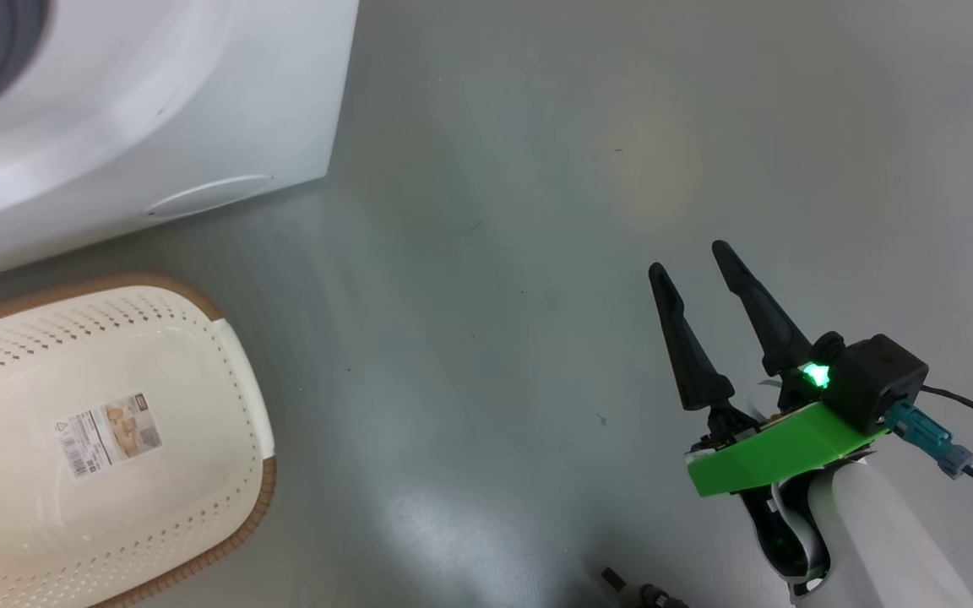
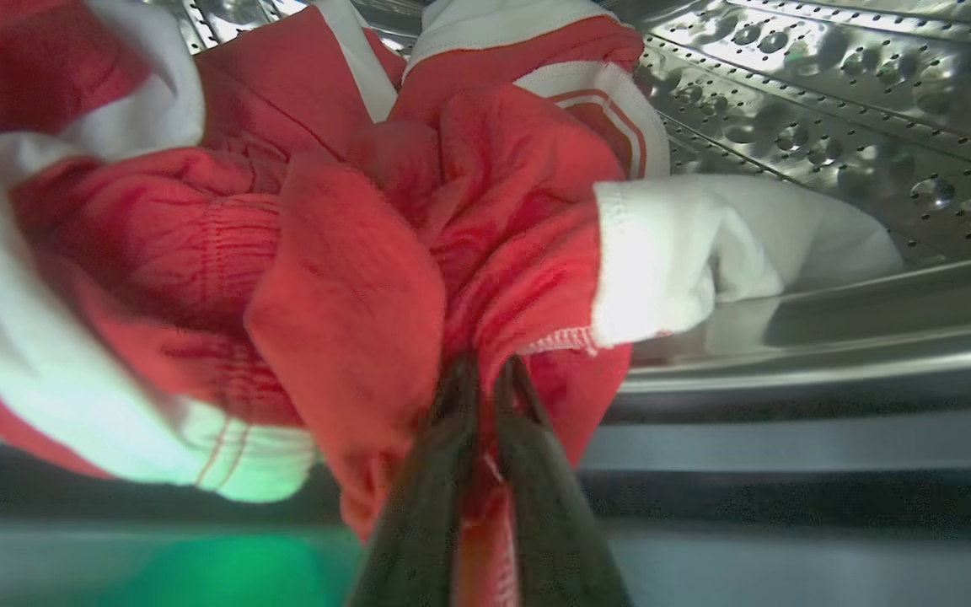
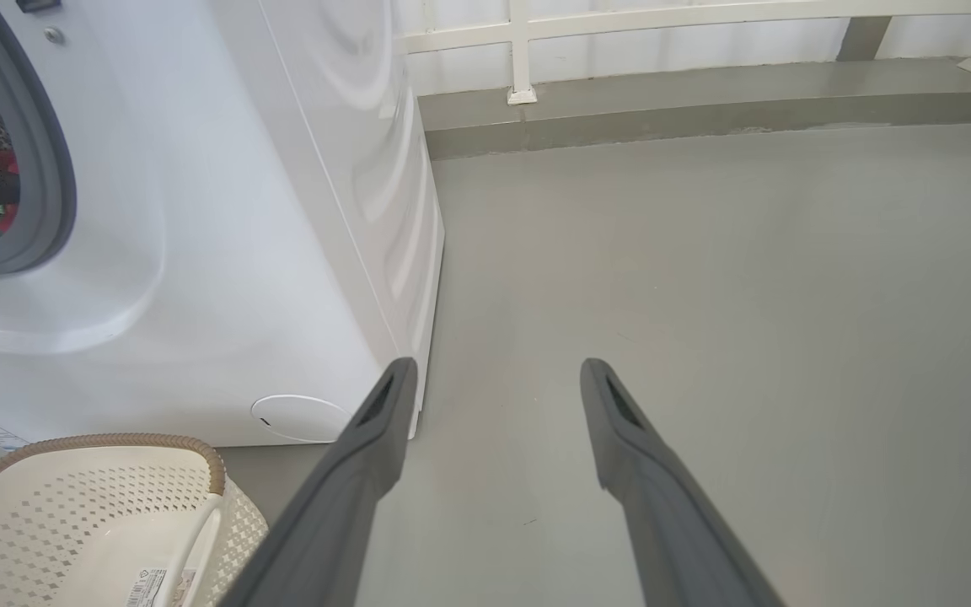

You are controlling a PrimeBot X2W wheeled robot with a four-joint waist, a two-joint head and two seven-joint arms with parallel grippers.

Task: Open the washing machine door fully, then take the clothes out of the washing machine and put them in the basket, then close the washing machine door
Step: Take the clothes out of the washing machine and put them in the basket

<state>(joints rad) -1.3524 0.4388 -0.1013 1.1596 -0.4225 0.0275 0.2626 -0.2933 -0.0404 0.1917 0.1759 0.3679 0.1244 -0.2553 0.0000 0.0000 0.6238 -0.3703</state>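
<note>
Grey floor (image 1: 495, 253) holds the basket (image 1: 73, 329) before the washing machine (image 1: 157, 93); railing (image 3: 521, 51) behind.

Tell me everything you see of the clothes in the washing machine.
The clothes are bright red fabric with white trim bands and visible stitching, soft and heavily crumpled into one bunch. They lie inside the perforated steel drum, with a white band lying against the metal. The left gripper has its jaws pinched on a red fold at the bunch's lower edge.
</note>
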